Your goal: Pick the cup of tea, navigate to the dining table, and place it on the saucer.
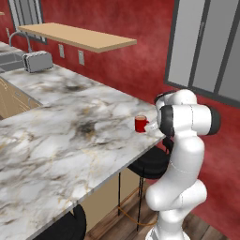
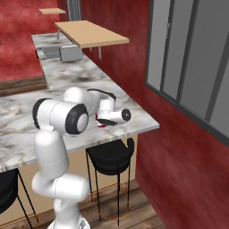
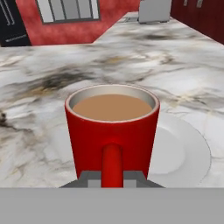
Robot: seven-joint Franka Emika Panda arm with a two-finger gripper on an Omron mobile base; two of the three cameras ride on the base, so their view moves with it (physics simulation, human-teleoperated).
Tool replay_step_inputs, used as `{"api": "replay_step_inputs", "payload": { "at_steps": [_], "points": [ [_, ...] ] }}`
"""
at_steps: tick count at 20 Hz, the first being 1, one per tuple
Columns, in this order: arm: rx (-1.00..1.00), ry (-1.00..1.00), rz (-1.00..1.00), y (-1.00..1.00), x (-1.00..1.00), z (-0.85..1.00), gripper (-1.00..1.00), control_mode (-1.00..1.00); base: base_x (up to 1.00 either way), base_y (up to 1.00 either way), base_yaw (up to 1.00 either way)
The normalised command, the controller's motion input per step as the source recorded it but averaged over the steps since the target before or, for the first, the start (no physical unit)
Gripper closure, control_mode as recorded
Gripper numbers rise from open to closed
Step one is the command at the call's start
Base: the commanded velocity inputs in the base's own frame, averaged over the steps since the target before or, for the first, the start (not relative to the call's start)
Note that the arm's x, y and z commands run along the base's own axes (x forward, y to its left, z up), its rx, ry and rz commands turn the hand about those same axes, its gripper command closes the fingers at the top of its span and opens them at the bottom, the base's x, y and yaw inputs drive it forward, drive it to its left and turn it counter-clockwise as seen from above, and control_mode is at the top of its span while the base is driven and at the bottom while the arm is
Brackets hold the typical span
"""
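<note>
Claw [image 3: 112,178] clasping cup of tea [image 3: 112,131] by handle, short of saucer [image 3: 183,153] on dining table [image 1: 56,140]

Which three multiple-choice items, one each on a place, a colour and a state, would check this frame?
1. Where does the saucer lie?
A. on the wooden shelf
B. on the dining table, beside and behind the cup of tea
C. on a stool

2. What colour is the cup of tea?
A. red
B. white
C. blue

3. What state is the cup in?
A. tipped over
B. empty
C. upright with tan liquid inside

Answers:
1. B: the hand view shows the white dish on the marble of the dining table, partly hidden by the cup.
2. A: its wall and handle are red.
3. C: the rim is level and the tea fills it.
</note>
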Motion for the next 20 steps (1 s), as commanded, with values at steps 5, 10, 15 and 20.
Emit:
{"api": "replay_step_inputs", "payload": {
  "at_steps": [5,10,15,20],
  "points": [
    [0.0,0.0,0.0,0.0,0.4,0.0,1.0,-1.0,0.0,0.0,0.0],
    [0.0,0.0,0.0,0.0,0.57,0.0,1.0,-1.0,0.0,0.0,0.0],
    [0.0,0.0,0.0,0.0,0.48,-0.16,1.0,-1.0,0.0,0.0,0.0],
    [0.0,0.0,0.0,0.0,0.21,-0.27,1.0,-1.0,0.0,0.0,0.0]
  ]
}}
